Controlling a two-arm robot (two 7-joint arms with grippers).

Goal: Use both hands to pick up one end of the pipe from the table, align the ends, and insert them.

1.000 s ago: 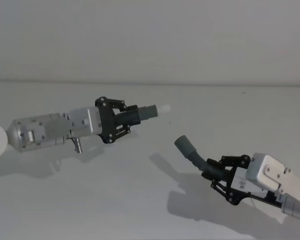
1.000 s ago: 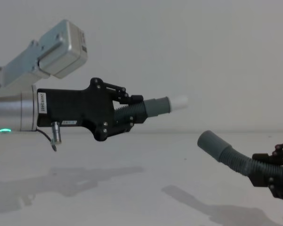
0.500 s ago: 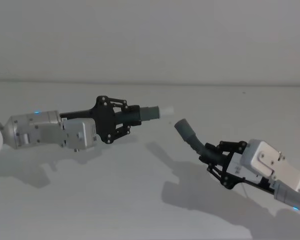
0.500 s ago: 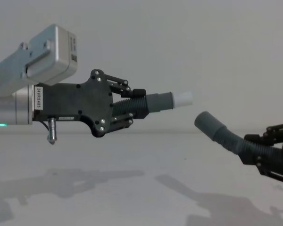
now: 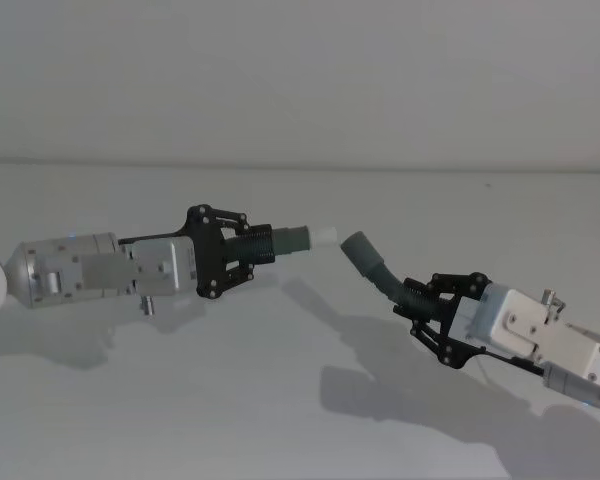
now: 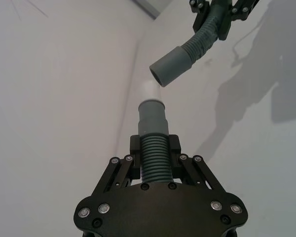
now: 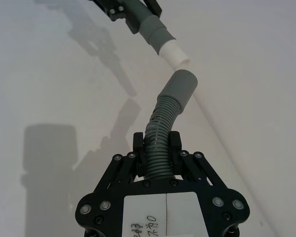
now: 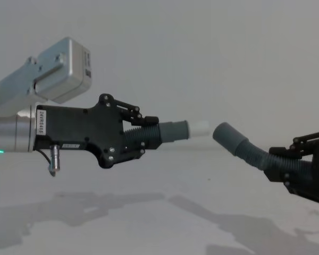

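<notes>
Pipe (image 5: 288,240) gripped by left hand (image 5: 246,249), right hand (image 5: 421,301); ends (image 5: 356,246) just apart over pale table (image 5: 230,400).

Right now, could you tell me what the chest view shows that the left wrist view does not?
Chest view: a side profile, the white tip and the tilted right cuff at similar height, a narrow gap between. Left wrist view: the right cuff's hollow mouth, angled off the left cuff's axis. Both: left tool and right tool each clamping a hose piece, ends apart.
</notes>
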